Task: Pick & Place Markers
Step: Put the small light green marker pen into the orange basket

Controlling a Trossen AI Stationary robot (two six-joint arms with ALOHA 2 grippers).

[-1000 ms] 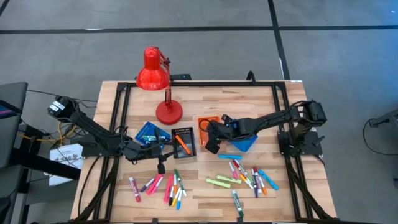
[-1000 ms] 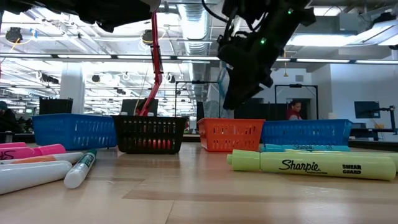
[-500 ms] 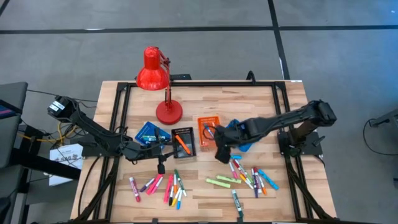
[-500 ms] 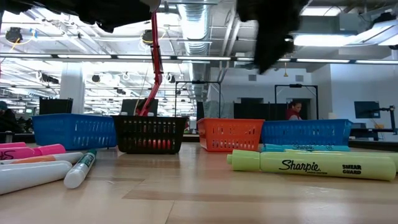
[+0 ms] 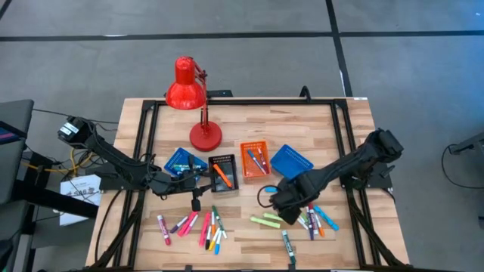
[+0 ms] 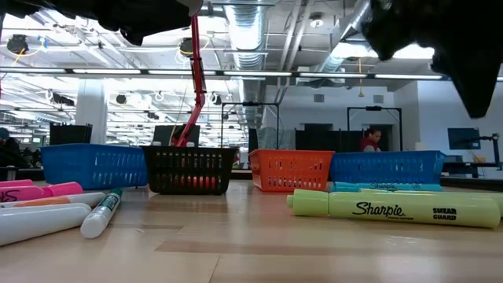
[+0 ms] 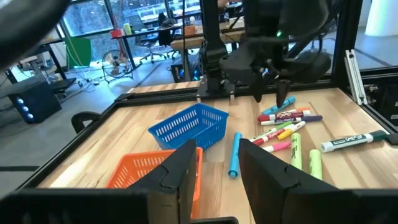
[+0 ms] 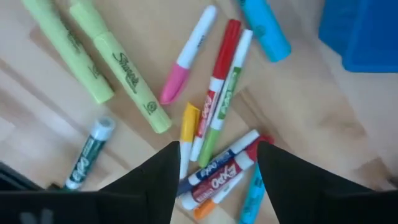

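Right gripper [image 5: 291, 213]: it hangs over the right pile of markers [image 5: 306, 215] near the front of the table. Its two dark fingers [image 8: 155, 180] are spread apart with nothing between them. Right under it lie a yellow, a red, a green and a pink-tipped pen.
Yellow-green pens [image 8: 127, 78]: two fat ones lie side by side just beside that pile, flat on the wood.
Left pile of markers [image 5: 193, 227]: pink, orange, green and blue pens lie near the front left of the table [image 5: 249, 128], well apart from the right pile.
Left gripper [image 5: 198, 181]: it waits by the black tray, its fingers [image 7: 180, 174] a little apart, holding nothing.
Black tray [image 5: 224, 173]: it sits in the middle and has an orange pen in it.
Orange tray [image 5: 255, 159]: it sits just right of the black one, with a few pens inside.
Blue trays: one [image 5: 291, 162] is to the right of the orange tray, the other [image 5: 184, 162] is to the left of the black tray.
Red lamp [image 5: 190, 102]: it stands at the back of the table.
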